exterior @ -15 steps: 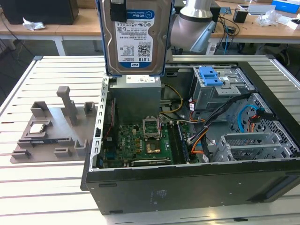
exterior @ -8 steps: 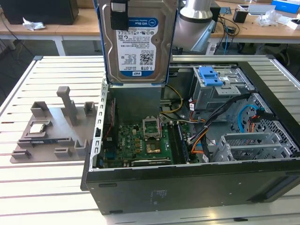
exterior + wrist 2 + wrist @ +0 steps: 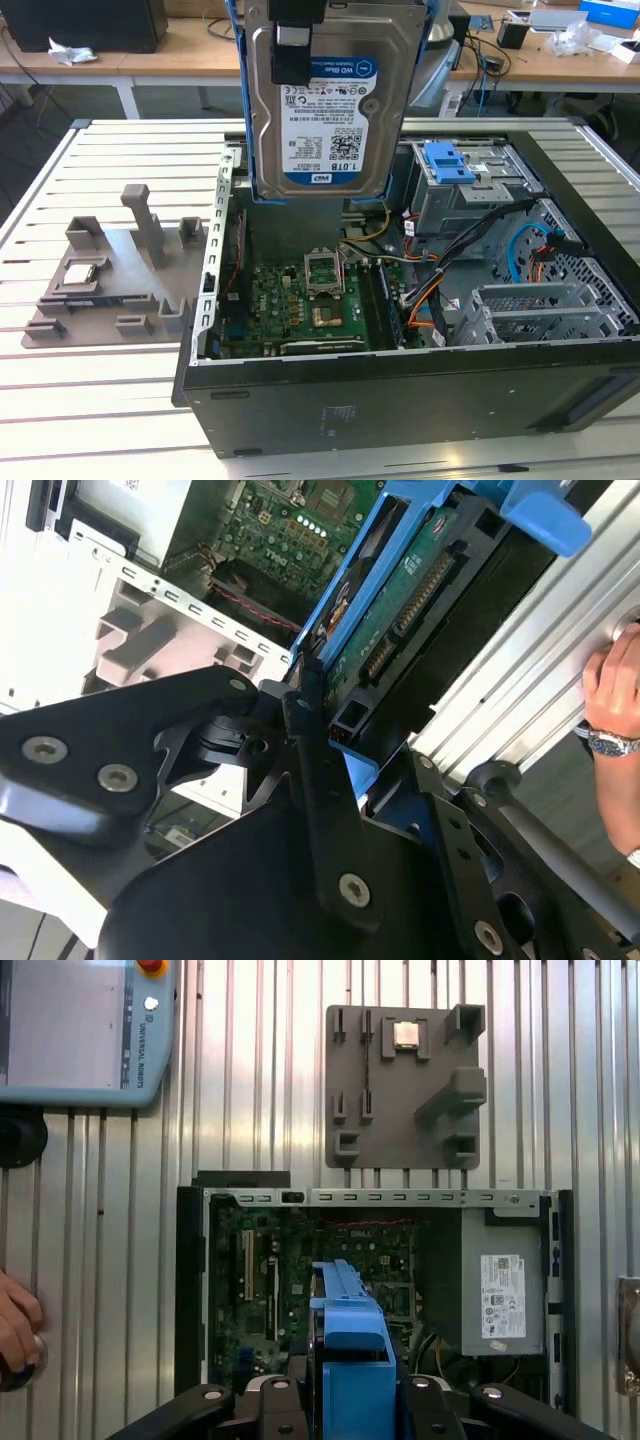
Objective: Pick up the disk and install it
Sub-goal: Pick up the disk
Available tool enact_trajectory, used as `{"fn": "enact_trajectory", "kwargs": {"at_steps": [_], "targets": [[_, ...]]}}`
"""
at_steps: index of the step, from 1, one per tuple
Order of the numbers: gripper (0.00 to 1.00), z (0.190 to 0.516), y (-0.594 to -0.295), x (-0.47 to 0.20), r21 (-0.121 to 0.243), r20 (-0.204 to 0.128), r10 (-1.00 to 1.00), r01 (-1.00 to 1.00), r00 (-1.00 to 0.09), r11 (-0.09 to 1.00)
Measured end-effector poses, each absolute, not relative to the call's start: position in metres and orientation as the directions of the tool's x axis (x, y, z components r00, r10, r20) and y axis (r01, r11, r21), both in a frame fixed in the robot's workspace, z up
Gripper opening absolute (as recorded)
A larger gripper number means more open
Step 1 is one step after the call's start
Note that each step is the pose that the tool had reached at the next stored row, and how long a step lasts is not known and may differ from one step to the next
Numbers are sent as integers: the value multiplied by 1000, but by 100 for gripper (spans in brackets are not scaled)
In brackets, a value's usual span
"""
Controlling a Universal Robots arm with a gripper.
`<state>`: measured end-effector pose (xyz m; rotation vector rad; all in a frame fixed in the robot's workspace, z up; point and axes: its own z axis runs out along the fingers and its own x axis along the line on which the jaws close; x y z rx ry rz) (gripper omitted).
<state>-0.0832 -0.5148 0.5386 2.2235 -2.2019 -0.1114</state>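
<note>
Counter (image 3: 110, 400): slatted metal, carries the whole set-up.
Computer case (image 3: 400, 400): lies on the counter with its side open and the motherboard (image 3: 290, 300) exposed inside.
Fixture plate (image 3: 110, 270): grey, flat on the counter just beside the case, on the exterior view's left of it.
Disk (image 3: 330, 110): hangs upright in the air above the open case, over the motherboard. Its label faces the exterior view and the blue carrier frame runs along its edges. It also shows in both wrist views (image 3: 400, 600) (image 3: 350, 1360).
Jaws: closed on the disk's upper end, with one black finger across the label face.
Drive cage (image 3: 450, 205): grey, inside the case, blue bracket (image 3: 448, 162) on top.
Hand (image 3: 15, 1325): a person's, near the counter's edge, well apart from the case.
</note>
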Motion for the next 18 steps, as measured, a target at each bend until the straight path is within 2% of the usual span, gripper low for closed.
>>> {"fn": "enact_trajectory", "kwargs": {"at_steps": [18], "targets": [[37,538,-534,-74,57,-43,-999,-998,9,-11]]}}
